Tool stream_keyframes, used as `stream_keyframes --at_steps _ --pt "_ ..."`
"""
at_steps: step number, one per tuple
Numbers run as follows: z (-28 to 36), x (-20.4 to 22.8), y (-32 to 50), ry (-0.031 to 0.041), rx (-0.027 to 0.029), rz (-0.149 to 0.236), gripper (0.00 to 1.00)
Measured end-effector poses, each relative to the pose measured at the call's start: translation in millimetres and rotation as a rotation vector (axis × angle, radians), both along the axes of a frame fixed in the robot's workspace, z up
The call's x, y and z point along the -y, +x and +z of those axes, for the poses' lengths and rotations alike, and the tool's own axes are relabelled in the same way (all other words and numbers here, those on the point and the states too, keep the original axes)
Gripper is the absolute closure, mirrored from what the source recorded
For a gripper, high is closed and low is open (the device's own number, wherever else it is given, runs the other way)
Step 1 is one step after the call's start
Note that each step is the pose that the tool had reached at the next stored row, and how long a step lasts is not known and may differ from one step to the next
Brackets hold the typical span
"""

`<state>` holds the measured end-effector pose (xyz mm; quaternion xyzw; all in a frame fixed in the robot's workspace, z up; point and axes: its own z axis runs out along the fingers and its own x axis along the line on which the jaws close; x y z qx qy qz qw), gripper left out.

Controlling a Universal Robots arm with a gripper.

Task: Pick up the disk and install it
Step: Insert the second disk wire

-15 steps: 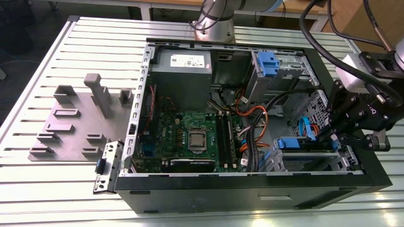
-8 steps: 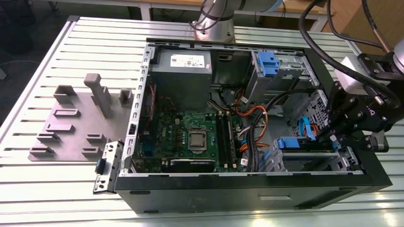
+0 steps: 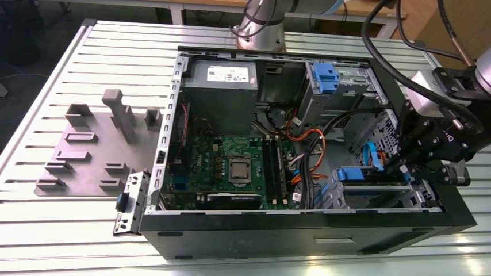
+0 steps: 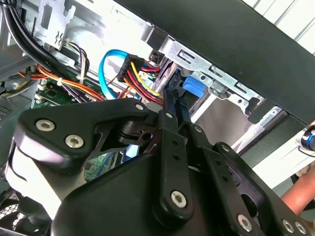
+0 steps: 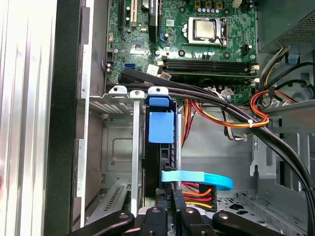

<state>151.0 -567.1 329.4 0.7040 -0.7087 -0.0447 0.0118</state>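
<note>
The disk (image 3: 355, 174) stands on edge in the drive cage (image 3: 383, 195) at the corner of the open computer case on the exterior view's right. Its blue carrier tab (image 5: 161, 127) sticks out between the cage's metal rails in the first wrist view. The same blue carrier (image 4: 193, 87) shows past the fingers in the second wrist view. My gripper (image 3: 397, 170) reaches into the case from the exterior view's right. In both wrist views the gripper (image 5: 170, 195) (image 4: 173, 96) has its fingers drawn close together on the disk's dark end.
A light blue flat cable (image 5: 197, 180) and red-yellow power wires (image 5: 197, 197) run right beside the fingers. Thick black cables (image 5: 236, 113) cross above the motherboard (image 3: 234, 167). A grey power supply (image 3: 221, 80) sits at the back. A person's hand (image 4: 299, 194) is outside the case.
</note>
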Motion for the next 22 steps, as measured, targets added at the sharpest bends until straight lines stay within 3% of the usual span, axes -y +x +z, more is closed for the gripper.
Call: stream_keyframes --at_steps 15,17,19,20,22 --pt "-3.0 -0.1 0.0 0.0004 -0.0001 0.0 0.83" --pt "-3.5 0.0 -0.1 0.0011 -0.0001 0.0 0.76" --pt "-3.0 0.0 0.0 0.0001 0.0 0.0 0.76" --pt "-2.9 0.0 0.0 -0.0002 0.0 0.0 0.7" --pt "-2.8 0.0 0.0 -0.0002 0.0 0.0 0.7"
